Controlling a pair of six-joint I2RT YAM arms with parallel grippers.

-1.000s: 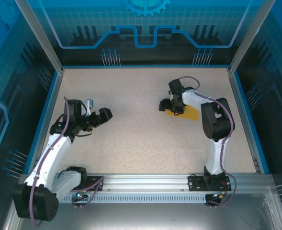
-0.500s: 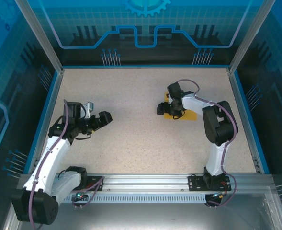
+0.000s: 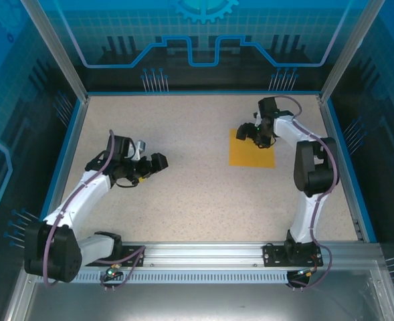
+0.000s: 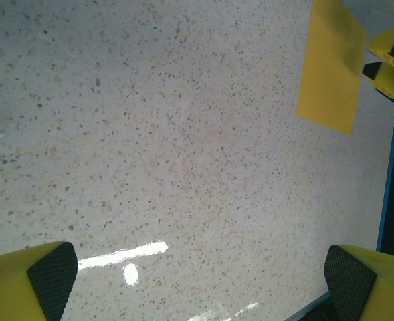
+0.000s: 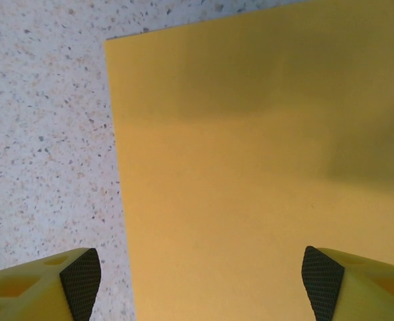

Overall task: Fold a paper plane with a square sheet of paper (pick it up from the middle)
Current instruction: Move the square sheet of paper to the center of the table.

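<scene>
The square sheet of paper (image 3: pixel 253 152) is orange-yellow and lies flat on the speckled table, right of centre. My right gripper (image 3: pixel 251 136) hangs over the sheet's far edge, open and holding nothing. In the right wrist view the sheet of paper (image 5: pixel 263 167) spreads under the open right gripper (image 5: pixel 202 284), one fingertip (image 5: pixel 80 275) over bare table, the other over paper. My left gripper (image 3: pixel 158 162) is open over bare table, left of centre. From the left wrist view the open left gripper (image 4: pixel 197 277) faces the paper (image 4: pixel 330 67) far off.
A raised blue rim (image 3: pixel 336 144) bounds the table (image 3: pixel 183 200), with clear enclosure walls beyond. The right gripper's yellow fingers (image 4: pixel 390 57) stand beside the paper in the left wrist view. The blue rim (image 4: pixel 387 180) runs down that view's right side.
The right gripper has lifted off and swung toward the far right, uncovering most of the sheet. The left gripper has moved right, toward the table's centre. Both stayed open.
</scene>
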